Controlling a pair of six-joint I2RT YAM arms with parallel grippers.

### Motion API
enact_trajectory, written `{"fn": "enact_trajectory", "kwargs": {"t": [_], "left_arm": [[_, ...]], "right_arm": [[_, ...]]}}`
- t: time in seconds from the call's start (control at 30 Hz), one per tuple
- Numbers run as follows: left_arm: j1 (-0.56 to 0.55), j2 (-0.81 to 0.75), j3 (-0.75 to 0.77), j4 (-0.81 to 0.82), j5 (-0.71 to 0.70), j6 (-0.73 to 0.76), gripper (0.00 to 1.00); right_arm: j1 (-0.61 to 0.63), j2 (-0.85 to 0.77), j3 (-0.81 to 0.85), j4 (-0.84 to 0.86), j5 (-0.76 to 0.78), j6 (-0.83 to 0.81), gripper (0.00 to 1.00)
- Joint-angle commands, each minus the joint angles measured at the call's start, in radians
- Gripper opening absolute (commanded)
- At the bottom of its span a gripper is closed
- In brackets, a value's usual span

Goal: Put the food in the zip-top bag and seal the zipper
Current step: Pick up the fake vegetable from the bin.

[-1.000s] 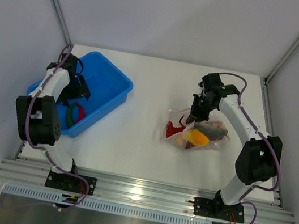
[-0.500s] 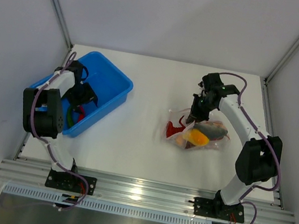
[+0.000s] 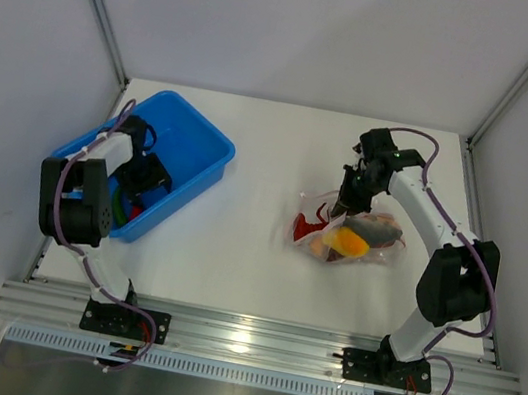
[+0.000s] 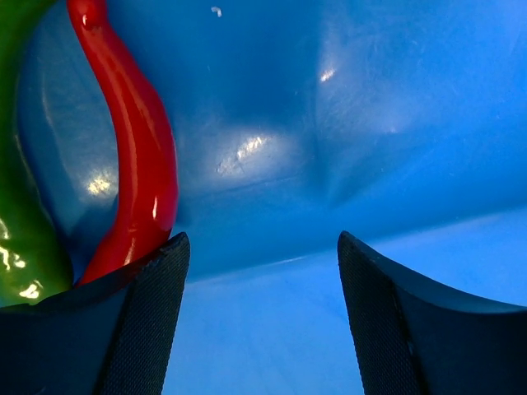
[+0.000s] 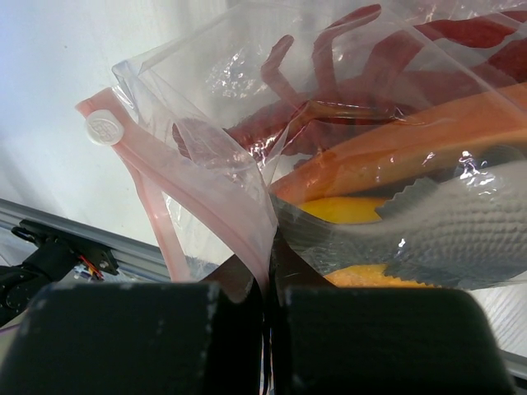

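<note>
Your left tool has dropped deeper into the blue bin at the left edge of the bench over the last second, while your right arm has not shifted. Toward the bin's near end, the left tool's jaws stand apart with nothing between them. A red chilli runs down behind one finger, and a green vegetable lies just beside the chilli. Right of the bench's centre lies the zip-top bag, holding a grey fish, a yellow piece, an orange piece and a red lobster-like thing. At the bag's far side your right tool is pinched tight on the pink zipper, whose strips look parted near the grip.
</note>
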Motion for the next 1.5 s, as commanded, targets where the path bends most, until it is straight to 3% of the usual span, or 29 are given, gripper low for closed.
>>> {"fn": "enact_trajectory", "kwargs": {"t": [0.0, 0.37, 0.63, 0.9, 1.17, 1.3, 1.47], "left_arm": [[-0.003, -0.109, -0.015, 0.072, 0.037, 0.009, 0.75], [0.02, -0.201, 0.002, 0.035, -0.034, 0.036, 0.78], [0.063, -0.178, -0.043, 0.018, -0.097, 0.038, 0.78], [0.075, -0.089, -0.032, 0.032, -0.111, 0.072, 0.77], [0.08, 0.014, 0.018, 0.032, -0.131, 0.112, 0.69], [0.082, 0.037, 0.058, -0.005, -0.148, 0.133, 0.55], [0.08, 0.048, 0.072, -0.019, -0.148, 0.144, 0.21]], "right_arm": [[-0.008, -0.041, 0.01, 0.007, 0.012, -0.011, 0.0], [-0.008, -0.041, 0.008, 0.011, 0.006, -0.009, 0.0], [-0.008, -0.047, 0.0, 0.011, 0.004, -0.014, 0.0], [-0.014, -0.056, -0.004, 0.005, 0.013, -0.015, 0.0], [-0.016, -0.059, -0.003, 0.004, 0.018, -0.012, 0.0], [-0.02, -0.07, -0.001, 0.002, 0.026, -0.008, 0.0], [-0.02, -0.085, -0.001, 0.002, 0.029, 0.003, 0.0]]}}
